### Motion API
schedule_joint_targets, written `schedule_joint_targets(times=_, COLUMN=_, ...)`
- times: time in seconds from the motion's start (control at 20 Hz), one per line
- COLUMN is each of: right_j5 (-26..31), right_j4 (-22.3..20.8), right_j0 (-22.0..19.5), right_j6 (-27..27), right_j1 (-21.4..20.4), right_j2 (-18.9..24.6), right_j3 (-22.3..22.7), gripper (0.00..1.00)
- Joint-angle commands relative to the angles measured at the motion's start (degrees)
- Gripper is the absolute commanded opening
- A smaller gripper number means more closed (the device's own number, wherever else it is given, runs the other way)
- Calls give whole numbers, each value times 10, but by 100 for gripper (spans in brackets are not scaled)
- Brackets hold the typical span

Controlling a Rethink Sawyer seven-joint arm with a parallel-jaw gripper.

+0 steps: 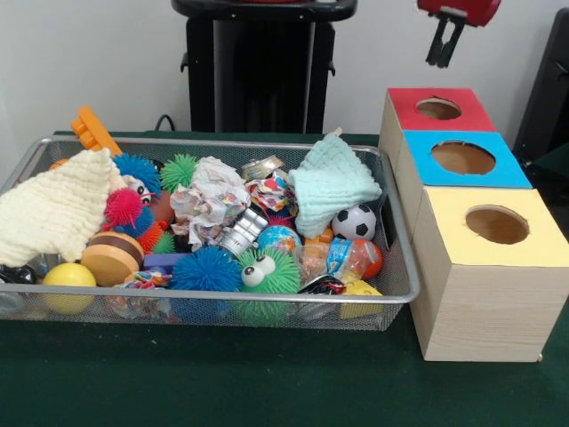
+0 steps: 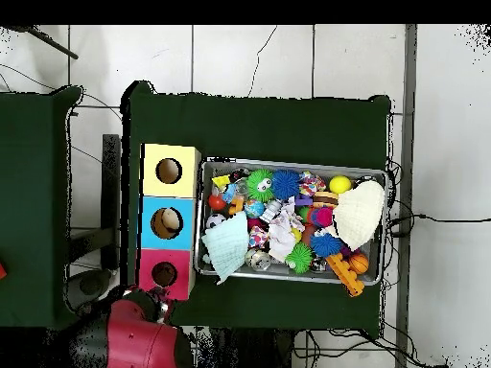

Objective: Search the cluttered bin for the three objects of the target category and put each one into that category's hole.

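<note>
Pincer [image 1: 442,53] hangs above the red box [image 1: 438,108], its two dark fingers closed and holding nothing. We note three wooden boxes in a row on the green tabletop [image 1: 267,382], topped red, blue [image 1: 462,158] and yellow [image 1: 496,225], each with a round hole. Just beside them sits the wire bin [image 1: 402,267], crowded with spiky balls, a small football [image 1: 355,222], cloths and crumpled paper. We can read no lettering or labels anywhere.

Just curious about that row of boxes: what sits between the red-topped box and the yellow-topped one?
The blue-topped box sits between the red-topped box and the yellow-topped box, touching both. Both views show this.
</note>
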Motion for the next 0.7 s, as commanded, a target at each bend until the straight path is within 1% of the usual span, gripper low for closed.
schedule_joint_targets(times=0.05, right_j5=113, right_j4=-22, right_j0=-7, right_j6=110, right_j1=-46, right_j2=-10, right_j3=-70, gripper=0)
schedule_joint_targets(times=0.3, right_j5=130, right_j4=-25, right_j0=-15, right_j6=103, right_j1=-54, right_j2=-11, right_j3=-78, gripper=0)
schedule_joint_targets(times=0.45, right_j5=140, right_j4=-28, right_j0=-31, right_j6=87, right_j1=-65, right_j2=-10, right_j3=-82, gripper=0)
schedule_joint_targets(times=0.6, right_j5=122, right_j4=-36, right_j0=-58, right_j6=68, right_j1=-62, right_j2=-9, right_j3=-89, gripper=0)
schedule_joint_targets(times=0.7, right_j5=97, right_j4=-41, right_j0=-93, right_j6=46, right_j1=-51, right_j2=0, right_j3=-89, gripper=0)
